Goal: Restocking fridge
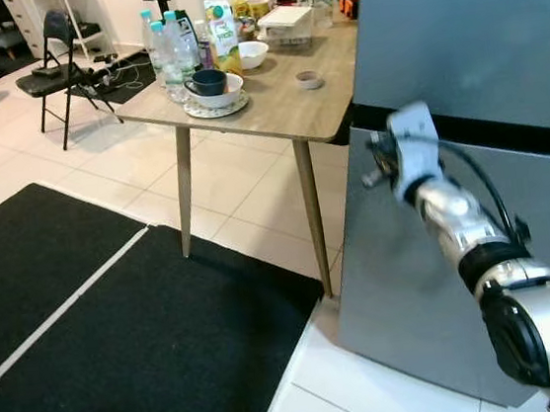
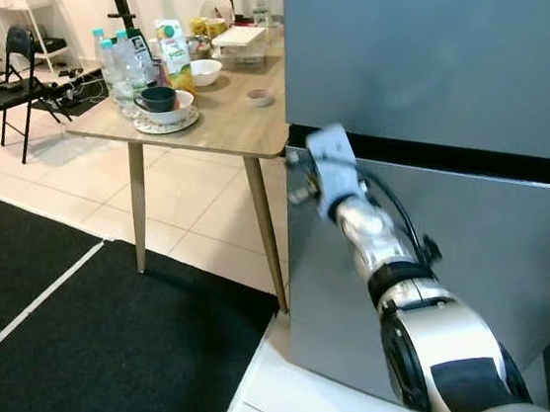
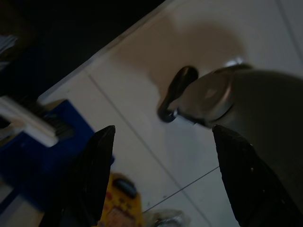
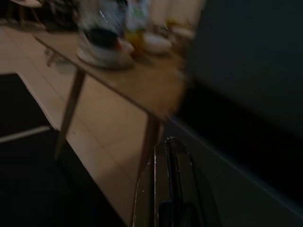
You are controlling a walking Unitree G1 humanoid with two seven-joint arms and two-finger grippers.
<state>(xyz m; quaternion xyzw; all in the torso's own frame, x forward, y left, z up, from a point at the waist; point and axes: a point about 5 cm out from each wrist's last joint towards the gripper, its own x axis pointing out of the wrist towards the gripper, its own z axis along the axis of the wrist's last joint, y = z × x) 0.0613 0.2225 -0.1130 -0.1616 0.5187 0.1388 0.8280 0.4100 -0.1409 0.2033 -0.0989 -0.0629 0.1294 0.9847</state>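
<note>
Right claw (image 4: 171,156) fingers together, beside closed grey fridge (image 1: 464,35), dark seam

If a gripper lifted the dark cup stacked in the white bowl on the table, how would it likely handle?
The dark cup looks ceramic: probably rigid, smooth and breakable. It sits loose inside the white bowl, which rests on a plate, so a sideways nudge could shift the whole stack. Its side handle may offer the fingers the surest hold.
</note>
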